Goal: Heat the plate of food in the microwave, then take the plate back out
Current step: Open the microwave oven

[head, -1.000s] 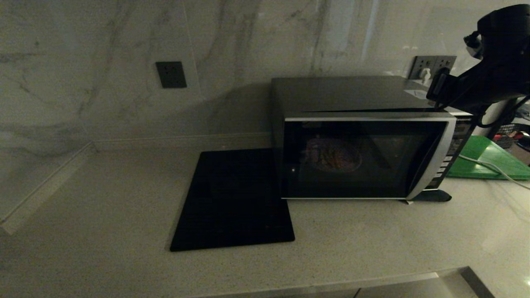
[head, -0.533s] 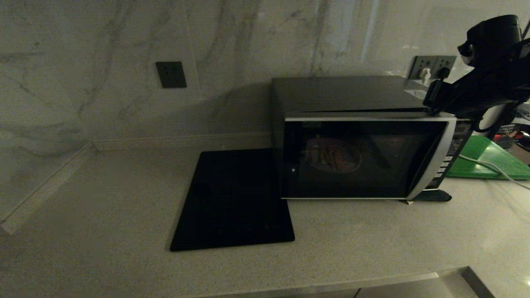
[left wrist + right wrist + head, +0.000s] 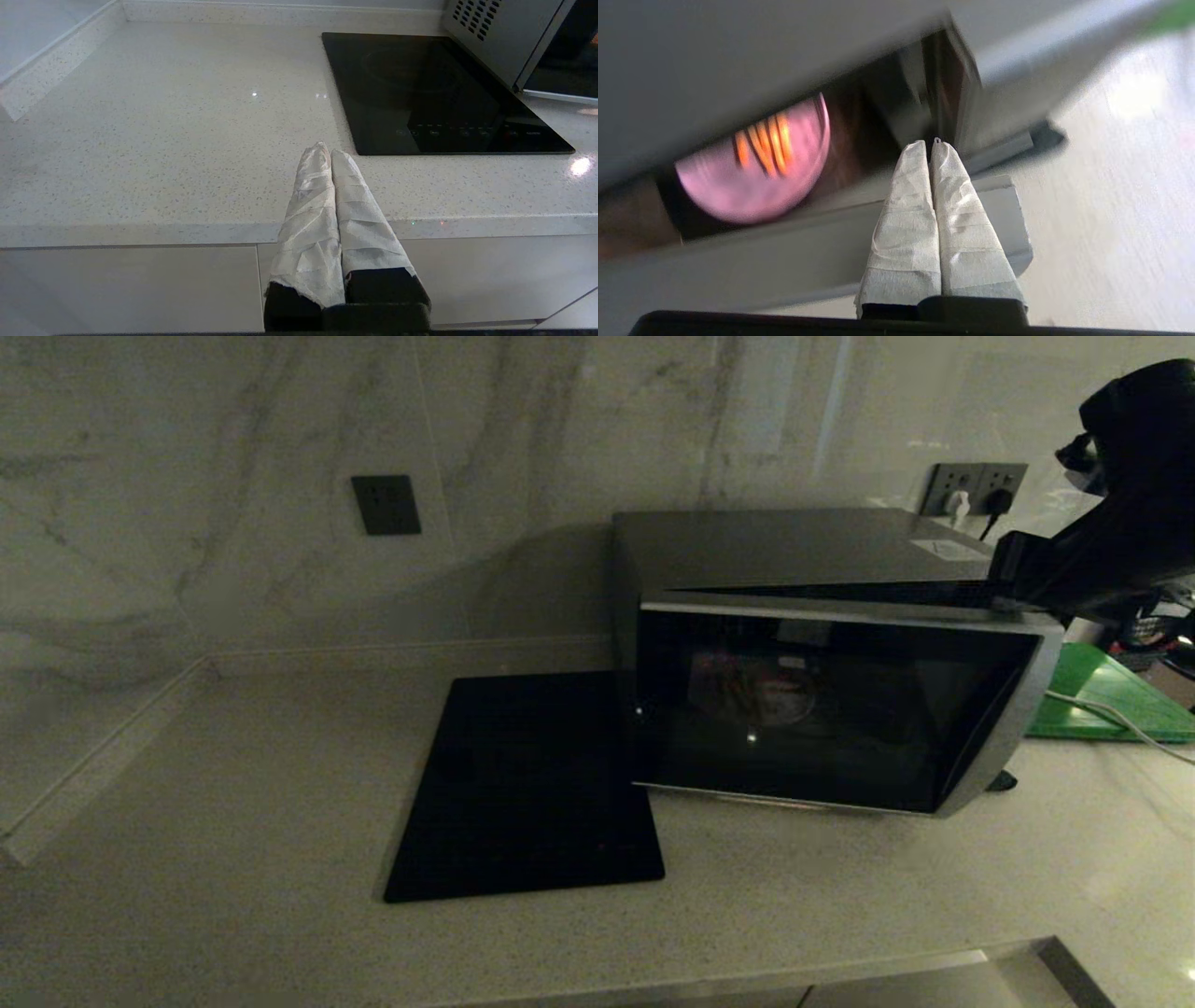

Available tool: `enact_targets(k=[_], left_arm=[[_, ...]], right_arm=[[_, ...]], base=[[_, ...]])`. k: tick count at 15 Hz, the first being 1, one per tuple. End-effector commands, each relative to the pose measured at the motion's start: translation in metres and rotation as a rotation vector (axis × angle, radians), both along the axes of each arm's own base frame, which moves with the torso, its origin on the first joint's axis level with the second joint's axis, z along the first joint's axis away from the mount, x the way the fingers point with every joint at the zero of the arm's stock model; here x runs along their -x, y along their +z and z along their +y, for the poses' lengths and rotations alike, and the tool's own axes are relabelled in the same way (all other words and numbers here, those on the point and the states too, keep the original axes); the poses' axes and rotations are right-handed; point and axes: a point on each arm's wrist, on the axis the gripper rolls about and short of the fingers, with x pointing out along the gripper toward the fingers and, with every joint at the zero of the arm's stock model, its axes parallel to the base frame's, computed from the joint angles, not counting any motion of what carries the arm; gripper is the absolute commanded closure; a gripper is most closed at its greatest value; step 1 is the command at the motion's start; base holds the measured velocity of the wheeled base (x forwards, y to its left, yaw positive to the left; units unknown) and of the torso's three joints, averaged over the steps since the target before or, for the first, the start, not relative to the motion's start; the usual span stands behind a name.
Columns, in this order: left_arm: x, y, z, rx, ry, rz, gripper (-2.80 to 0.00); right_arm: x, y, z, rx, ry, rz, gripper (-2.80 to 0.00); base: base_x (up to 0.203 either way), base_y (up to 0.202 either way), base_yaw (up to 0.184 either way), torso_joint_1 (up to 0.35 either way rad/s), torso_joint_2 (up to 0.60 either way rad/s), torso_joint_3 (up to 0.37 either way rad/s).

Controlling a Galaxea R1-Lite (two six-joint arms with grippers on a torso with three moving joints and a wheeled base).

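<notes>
door: microwave point(image 3: 822, 691) door had swung ajar since a second ago; I'd pulled its free right edge outward
right gripper point(image 3: 930, 148): fingers pressed together, gripping nothing, tips hooked in the gap behind that edge
plate of food point(image 3: 756, 163): on the cavity floor inside, visible through the gap
left gripper point(image 3: 325, 151): clenched, empty, parked off the counter's front edge near the cooktop point(image 3: 434, 93)
vs earlier: button panel now hidden behind the door
meaning: heating looked done; I judged take-out came next once the door opened wide
</notes>
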Motion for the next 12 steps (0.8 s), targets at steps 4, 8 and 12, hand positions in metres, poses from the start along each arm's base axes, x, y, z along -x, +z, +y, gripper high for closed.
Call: enact_targets(k=[4, 8, 12], left_arm=[[0.0, 0.0, 0.0, 0.001, 0.002, -0.001, 0.0], [0.0, 0.0, 0.0, 0.001, 0.001, -0.001, 0.0], [0.0, 0.0, 0.0, 0.001, 0.001, -0.001, 0.0]], right_arm=[[0.056, 0.014, 0.003, -0.105, 0.082, 0.172, 0.0], [0.084, 0.022, 0.009, -0.148, 0.143, 0.226, 0.0], [0.088, 0.022, 0.013, -0.147, 0.158, 0.25, 0.0]], base=[[0.0, 0.0, 0.0, 0.0, 0.0, 0.0], [0.0, 0.0, 0.0, 0.0, 0.0, 0.0], [0.0, 0.0, 0.0, 0.0, 0.0, 0.0]])
